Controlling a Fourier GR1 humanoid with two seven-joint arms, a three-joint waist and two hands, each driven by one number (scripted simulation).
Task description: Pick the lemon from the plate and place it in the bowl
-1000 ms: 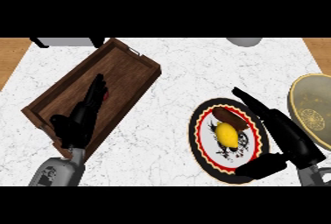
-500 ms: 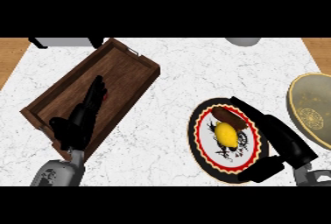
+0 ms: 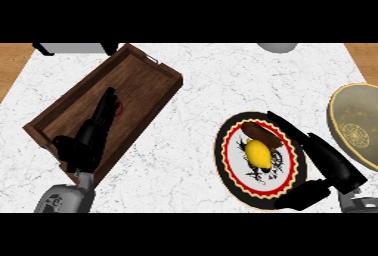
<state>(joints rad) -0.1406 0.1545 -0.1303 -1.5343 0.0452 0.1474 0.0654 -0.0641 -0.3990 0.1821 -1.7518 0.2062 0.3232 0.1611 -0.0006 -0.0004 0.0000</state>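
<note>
A yellow lemon lies in the middle of a white plate with a red and black rim, next to a brown oblong item. My right hand reaches over the plate's right rim, fingers straight and pointing up-left, thumb low at the plate's bottom edge; it does not touch the lemon. The olive-gold bowl sits at the right edge, partly cut off. My left hand rests open over the wooden tray.
A dark wooden tray lies tilted at the left on the white marble counter, with a small red item beside the left fingers. A grey object and a dark appliance stand at the far edge.
My right hand has stayed in much the same place over the plate's right rim. The left hand and the lemon have stayed put.
</note>
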